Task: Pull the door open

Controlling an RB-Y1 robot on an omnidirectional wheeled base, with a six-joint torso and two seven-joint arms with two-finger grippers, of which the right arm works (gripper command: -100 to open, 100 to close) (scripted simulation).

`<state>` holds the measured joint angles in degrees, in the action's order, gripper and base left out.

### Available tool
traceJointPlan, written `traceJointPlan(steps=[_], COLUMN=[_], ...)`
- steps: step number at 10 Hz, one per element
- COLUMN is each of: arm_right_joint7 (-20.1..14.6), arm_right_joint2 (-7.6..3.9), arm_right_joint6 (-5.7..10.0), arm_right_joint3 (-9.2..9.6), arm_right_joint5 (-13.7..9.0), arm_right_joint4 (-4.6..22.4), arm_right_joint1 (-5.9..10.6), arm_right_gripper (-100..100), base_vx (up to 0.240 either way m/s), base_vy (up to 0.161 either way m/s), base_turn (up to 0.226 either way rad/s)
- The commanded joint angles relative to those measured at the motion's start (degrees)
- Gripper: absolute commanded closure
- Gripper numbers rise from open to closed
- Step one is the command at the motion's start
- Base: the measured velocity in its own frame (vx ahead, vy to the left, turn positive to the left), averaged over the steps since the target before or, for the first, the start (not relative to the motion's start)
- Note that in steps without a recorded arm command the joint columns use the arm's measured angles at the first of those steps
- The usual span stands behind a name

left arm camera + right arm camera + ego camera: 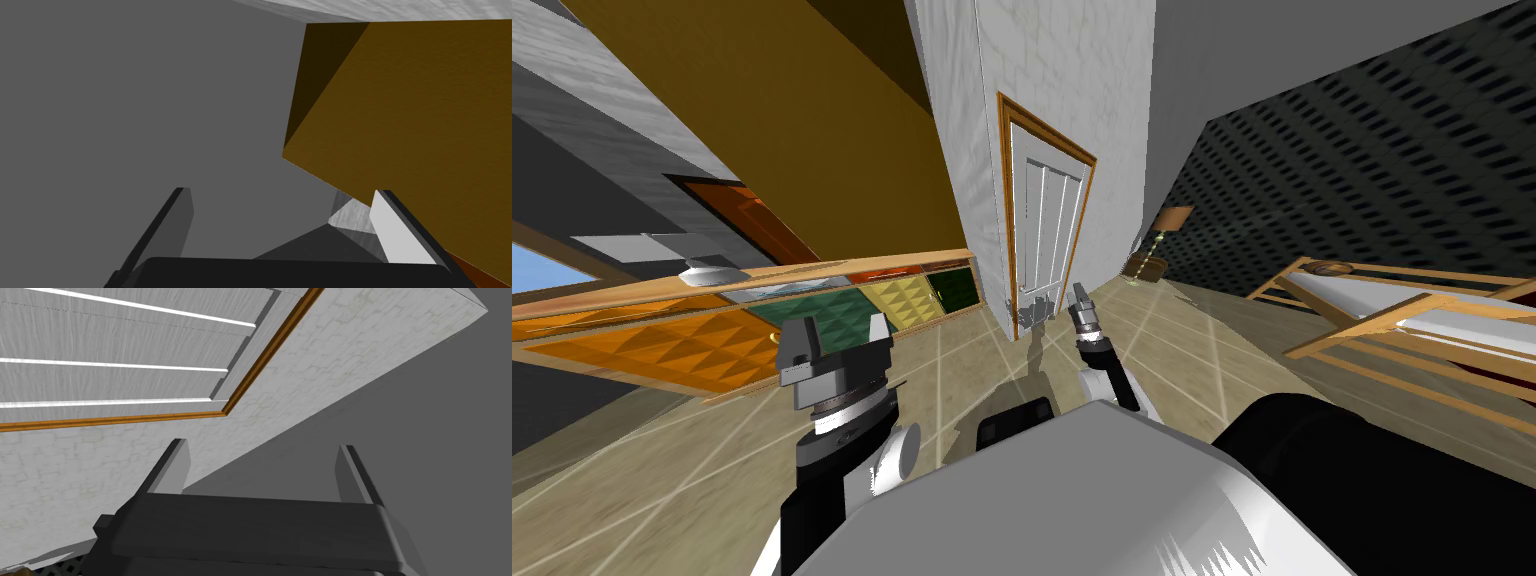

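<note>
Hovering near white door [1047, 215], right gripper [1079, 296] wide open, empty; left gripper [837, 337] open, empty.

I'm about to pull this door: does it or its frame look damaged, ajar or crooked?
Nothing stands out. The white door sits flush in its wooden frame, panels intact; the slant is the camera's. The right gripper hangs open near the handle.

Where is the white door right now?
In the head view, the white door is straight ahead in its orange frame, set in the pale stone wall, with the right gripper close before its bottom part.
</note>
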<state>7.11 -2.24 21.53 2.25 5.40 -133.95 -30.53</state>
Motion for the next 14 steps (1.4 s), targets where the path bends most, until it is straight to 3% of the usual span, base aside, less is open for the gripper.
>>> traceJointPlan(steps=[1,7,8,11,14], arm_right_joint7=[-0.5,-2.6,-2.6,-4.1,-4.6], arm_right_joint2=[-0.38,-1.92,-1.92,-2.97,-3.35], arm_right_joint6=[0.66,3.48,3.48,5.51,6.25], arm_right_joint3=[0.03,0.13,0.13,0.21,0.24], arm_right_joint5=[-0.2,-1.2,-1.2,-1.9,-2.2], arm_right_joint4=[2.3,11.7,11.9,17.8,21.4], arm_right_joint1=[0.75,3.98,3.98,6.30,7.15], arm_right_gripper=[-100,-100,-100,-100,-100], base_vx=[0.043,0.065,0.057,0.062,0.053], base_vy=[-0.011,-0.031,-0.031,-0.038,-0.034], base_turn=[0.065,0.062,0.023,0.076,0.042])
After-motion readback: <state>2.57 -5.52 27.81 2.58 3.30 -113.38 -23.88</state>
